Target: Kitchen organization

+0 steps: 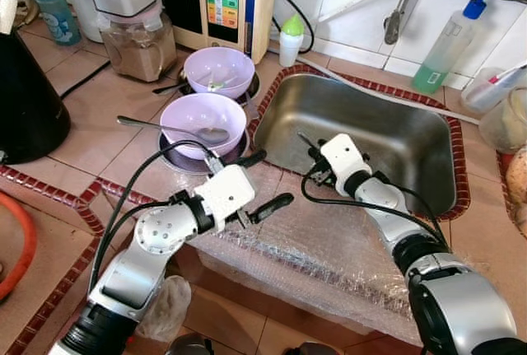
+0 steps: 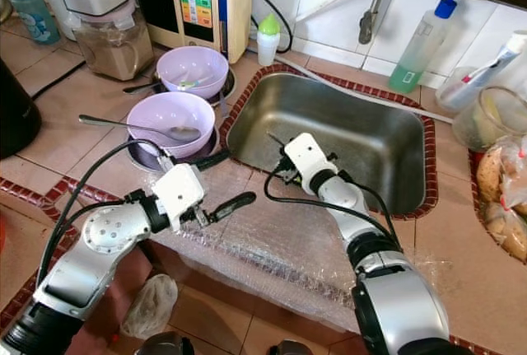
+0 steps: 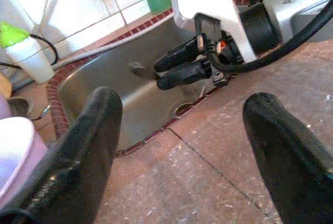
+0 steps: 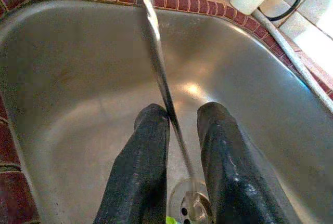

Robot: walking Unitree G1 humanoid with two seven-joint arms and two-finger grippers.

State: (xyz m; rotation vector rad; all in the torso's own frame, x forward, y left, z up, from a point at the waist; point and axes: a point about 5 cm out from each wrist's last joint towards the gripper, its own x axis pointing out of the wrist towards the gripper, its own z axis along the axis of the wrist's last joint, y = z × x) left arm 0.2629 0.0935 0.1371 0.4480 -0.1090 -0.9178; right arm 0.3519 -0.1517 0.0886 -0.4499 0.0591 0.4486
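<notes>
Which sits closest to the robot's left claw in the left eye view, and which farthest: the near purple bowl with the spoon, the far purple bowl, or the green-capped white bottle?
Measured from the left gripper:
1. Near purple bowl, with a spoon resting in it, just beyond the gripper.
2. Far purple bowl, right behind the first.
3. Green-capped white bottle, farthest, by the wall past the sink corner.

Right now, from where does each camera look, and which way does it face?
Head eyes: look down on the counter; both arms show, left gripper near the purple bowl.
Left wrist: faces the sink past its open fingers; right gripper shows.
Right wrist: looks into the sink, its fingers parted around a metal utensil.
All views share the sink.
</notes>
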